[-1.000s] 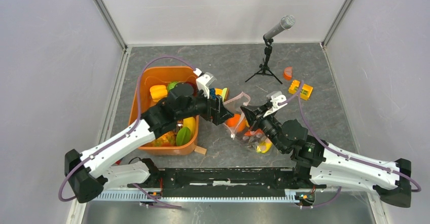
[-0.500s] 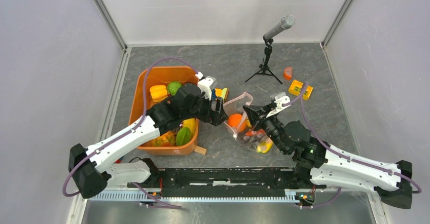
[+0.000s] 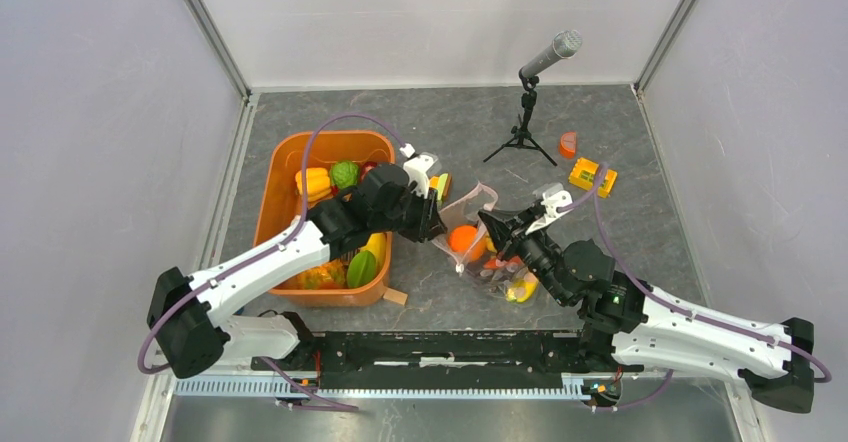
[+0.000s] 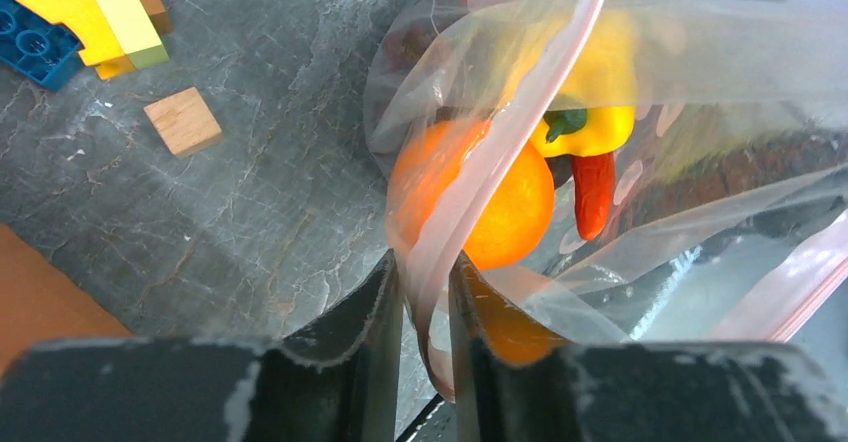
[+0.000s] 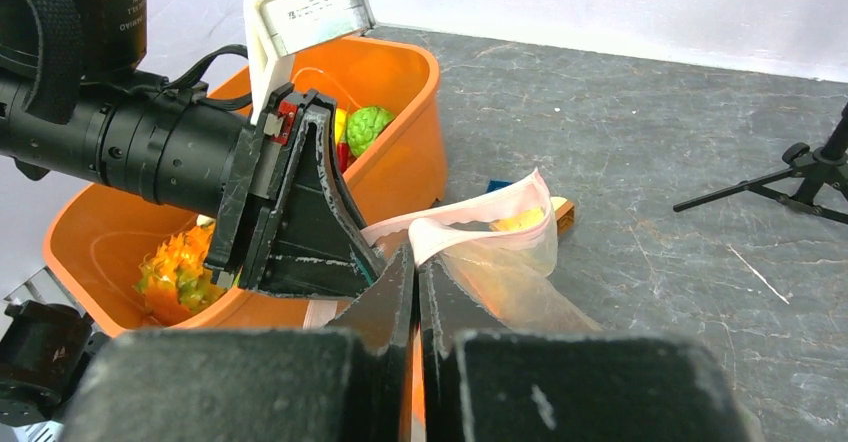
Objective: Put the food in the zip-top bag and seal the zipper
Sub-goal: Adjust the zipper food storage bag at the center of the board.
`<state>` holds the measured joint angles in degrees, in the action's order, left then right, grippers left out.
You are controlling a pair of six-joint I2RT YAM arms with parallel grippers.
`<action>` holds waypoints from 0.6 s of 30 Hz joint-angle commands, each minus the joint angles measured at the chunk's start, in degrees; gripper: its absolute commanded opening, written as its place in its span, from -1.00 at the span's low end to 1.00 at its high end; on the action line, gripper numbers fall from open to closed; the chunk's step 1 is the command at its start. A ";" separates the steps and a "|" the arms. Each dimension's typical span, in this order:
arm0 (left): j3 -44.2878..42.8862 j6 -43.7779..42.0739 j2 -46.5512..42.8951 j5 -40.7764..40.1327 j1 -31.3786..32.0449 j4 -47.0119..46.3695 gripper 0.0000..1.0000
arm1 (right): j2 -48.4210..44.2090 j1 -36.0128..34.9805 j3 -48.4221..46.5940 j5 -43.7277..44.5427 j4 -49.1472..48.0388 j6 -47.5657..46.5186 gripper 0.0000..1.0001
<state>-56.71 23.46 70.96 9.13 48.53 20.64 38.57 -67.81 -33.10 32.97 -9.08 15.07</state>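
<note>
We judge the zip-top bag (image 3: 472, 205) thin, limp and slippery, almost weightless itself but sagging under the hard, glossy toy food (image 4: 505, 207) inside, so the stiffer pink zipper (image 5: 470, 212) strip along its mouth is the surest hold. It lies on the mottled grey worktop (image 3: 430, 122) just right of the rigid orange tub (image 3: 278, 197), mouth lifted at its far end. The left arm's jaws are closing on the pink strip at the mouth, the right arm's jaws closed on the pink strip
</note>
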 commanded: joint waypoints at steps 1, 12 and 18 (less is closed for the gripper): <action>-2.20 0.98 -1.52 -3.94 0.16 -3.01 -0.51 | 0.42 0.09 -2.35 -3.23 -2.87 -2.01 -0.93; -1.58 0.70 -4.79 -14.53 -0.02 -0.68 -0.96 | 7.71 0.14 -4.85 -10.33 -5.36 -0.31 -0.94; -3.23 -0.42 -7.01 -16.63 -0.10 -1.57 -0.96 | 6.88 0.14 -8.29 -11.18 -6.96 -2.50 -0.94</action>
<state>-56.73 23.35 67.00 -3.81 48.51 21.85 46.50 -67.75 -35.90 23.90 -11.97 14.06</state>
